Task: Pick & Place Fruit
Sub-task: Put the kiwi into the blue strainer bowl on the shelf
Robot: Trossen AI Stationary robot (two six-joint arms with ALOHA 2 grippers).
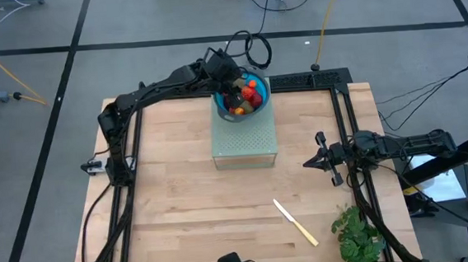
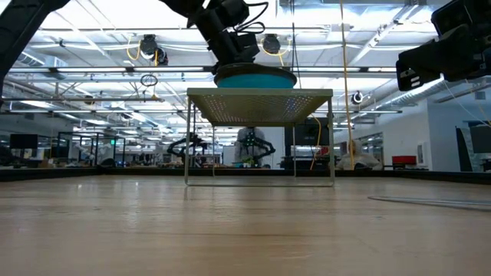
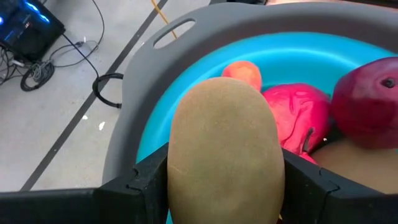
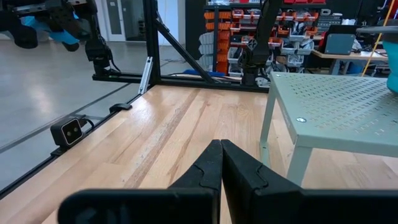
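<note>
Placing step, by the look: far across table, left gripper (image 3: 221,186) clamped on brown kiwi (image 3: 224,155) over blue bowl (image 3: 311,53) atop stand (image 1: 244,138), release into bowl next; right gripper (image 4: 221,163) pinched empty, waiting.

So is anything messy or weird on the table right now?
Nothing looks spilled or broken. The fruit sits inside the blue bowl on the little green stand, where the left claw holds a brown kiwi. The cream knife lies slanted on the table by the leafy bunch, just lying loose.
</note>
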